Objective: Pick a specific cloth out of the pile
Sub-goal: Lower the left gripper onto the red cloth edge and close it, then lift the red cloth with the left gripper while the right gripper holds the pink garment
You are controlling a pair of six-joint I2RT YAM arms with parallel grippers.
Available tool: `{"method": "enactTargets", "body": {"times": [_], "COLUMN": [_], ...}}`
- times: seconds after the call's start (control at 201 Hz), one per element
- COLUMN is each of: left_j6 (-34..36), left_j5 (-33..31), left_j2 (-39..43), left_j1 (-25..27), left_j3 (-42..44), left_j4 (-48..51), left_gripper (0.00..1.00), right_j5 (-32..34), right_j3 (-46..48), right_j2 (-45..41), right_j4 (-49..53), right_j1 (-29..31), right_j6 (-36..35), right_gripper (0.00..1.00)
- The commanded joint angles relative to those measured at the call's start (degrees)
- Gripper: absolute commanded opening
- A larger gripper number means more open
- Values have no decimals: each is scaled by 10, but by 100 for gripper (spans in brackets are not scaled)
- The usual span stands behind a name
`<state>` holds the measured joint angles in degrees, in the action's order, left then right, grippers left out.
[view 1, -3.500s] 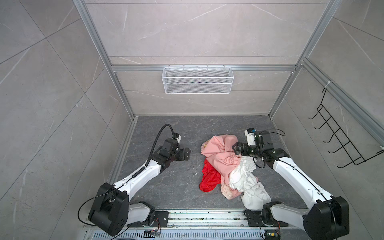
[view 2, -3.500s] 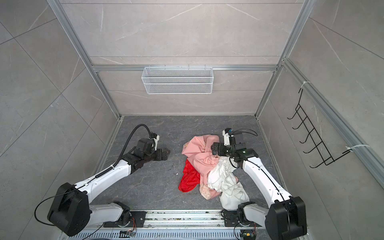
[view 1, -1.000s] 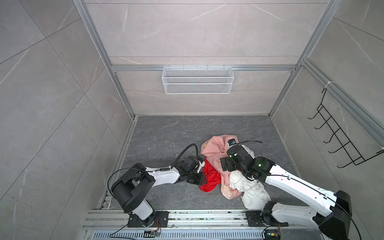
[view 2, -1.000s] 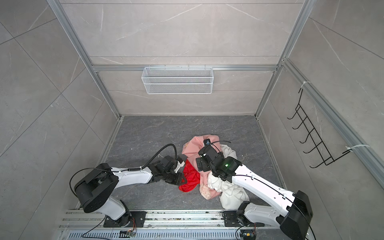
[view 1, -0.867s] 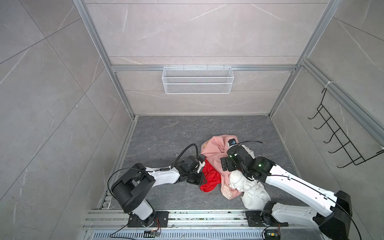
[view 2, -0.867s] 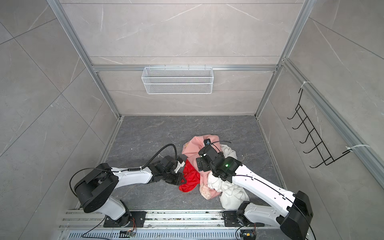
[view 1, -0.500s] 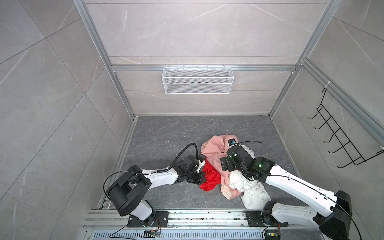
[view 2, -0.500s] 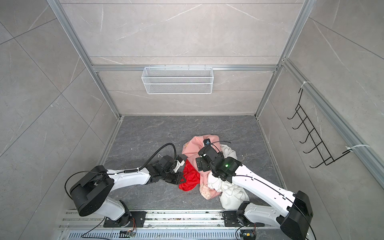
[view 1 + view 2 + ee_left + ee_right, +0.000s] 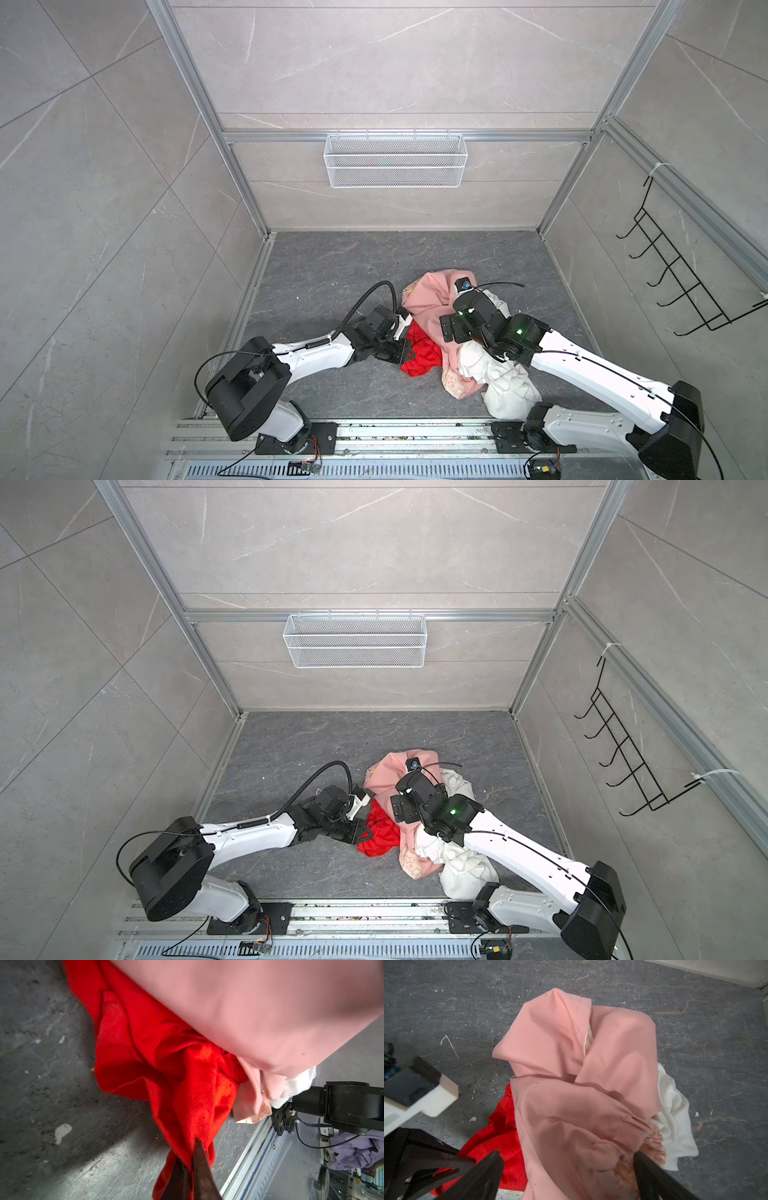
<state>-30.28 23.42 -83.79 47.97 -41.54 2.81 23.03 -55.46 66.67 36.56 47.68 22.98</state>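
left pincer [image 9: 187,1149] is clamped shut on an edge of the red cloth [image 9: 166,1053], which sits on the table [image 9: 332,270] at the pile [image 9: 465,374]'s left side, partly under the pink cloth [image 9: 581,1095]. right pincer [image 9: 566,1154] is wide open over the pink one, nothing gripped afaict.

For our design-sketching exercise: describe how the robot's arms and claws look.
The left arm and right arm have white links and black joints. The left claw and right claw have dark pointed fingers. A ribbed black cable leaves the left arm; a green light marks the right.
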Motion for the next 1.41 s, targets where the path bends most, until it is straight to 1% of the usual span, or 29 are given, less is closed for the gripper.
{"method": "enactTargets", "body": {"times": [0.0,0.612,1.095,1.404], "left_j6": [27,38,43,45], "left_j5": [-12,-30,-39,-44], "left_j2": [31,63,90,114], "left_j1": [1,1,2,1], "left_j3": [-33,-127,-161,-167], "left_j4": [21,62,77,78], "left_gripper": [0,0,0,0], "right_j5": [16,26,38,39], "right_j3": [0,8,18,15], "right_j2": [-5,-11,-17,-16], "right_j4": [1,-2,-2,-1], "right_j1": [3,4,4,4], "right_j6": [5,7,10,11], "right_gripper": [100,100,100,100]}}
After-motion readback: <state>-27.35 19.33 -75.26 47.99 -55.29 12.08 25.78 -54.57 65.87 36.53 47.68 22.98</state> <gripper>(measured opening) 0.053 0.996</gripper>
